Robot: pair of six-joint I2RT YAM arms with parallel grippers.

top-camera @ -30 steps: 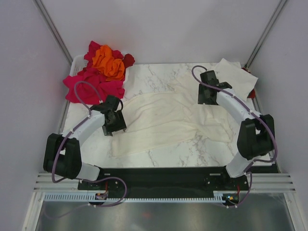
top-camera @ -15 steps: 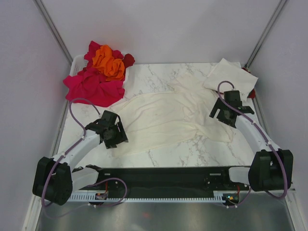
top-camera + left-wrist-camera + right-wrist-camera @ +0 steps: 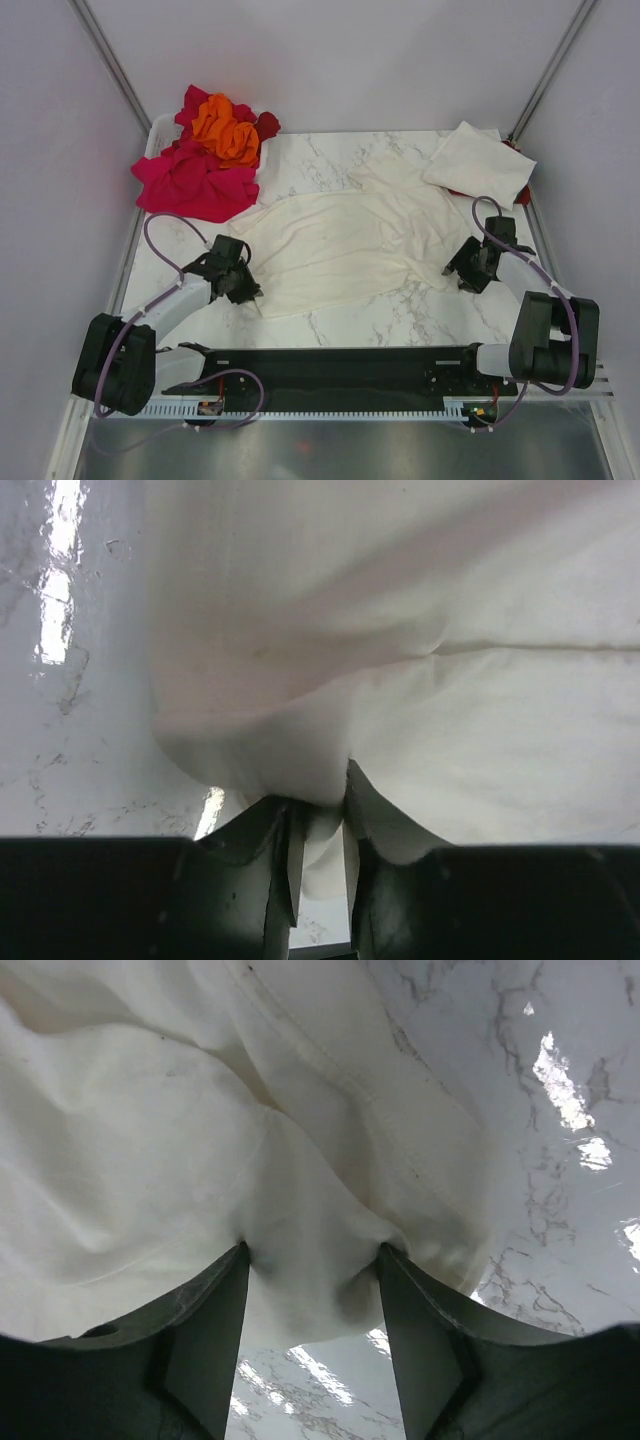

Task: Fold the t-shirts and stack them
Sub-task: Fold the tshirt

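Cream t-shirt (image 3: 340,250): was nipped by narrow left gripper (image 3: 320,818), bunched within right gripper (image 3: 312,1258); cloth ahead needed equal, level pulling.

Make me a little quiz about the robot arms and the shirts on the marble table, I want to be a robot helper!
1. True or false: the crumpled orange cotton t-shirt lies on top of the pink and red t-shirt heap.
2. What does the left gripper pinch? A) the spread-out cream cotton t-shirt; B) a blue towel; C) nothing.
3. Which far corner of the table holds the folded cream t-shirt?
Key: 1 true; 2 A; 3 the far right corner.
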